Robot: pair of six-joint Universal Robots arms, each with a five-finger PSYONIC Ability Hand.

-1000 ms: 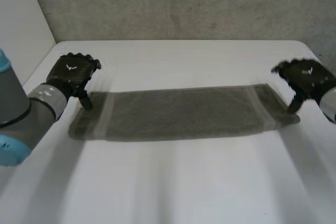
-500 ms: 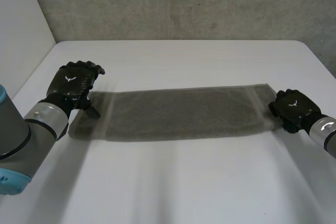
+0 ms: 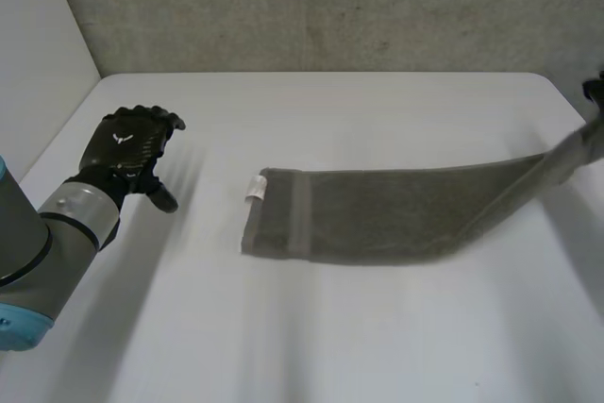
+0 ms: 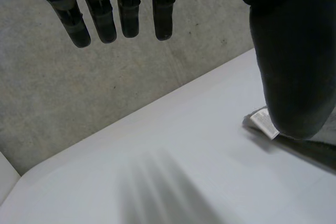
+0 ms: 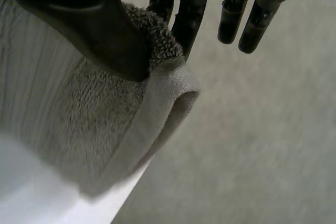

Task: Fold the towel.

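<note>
Terry towel, grey-brown, is lying stretched across the white table in your head view, its length running from 9 o'clock to 3 o'clock. Its 9 o'clock end is resting flat, with a woven band crossing it and a small white label sticking out at the far corner. Toward 3 o'clock the cloth is rising off the table.

Your right hand is pinching that raised end. In the right wrist view the thumb is pressing the hemmed terry against the fingers, and the edge is bunching into a roll just past the thumb.

Your left hand is hovering over bare table at 9 o'clock from the towel, well apart from it and holding nothing. In the left wrist view its fingers are hanging straight and slightly spread.

A rough grey wall is running behind the table at 12 o'clock.
</note>
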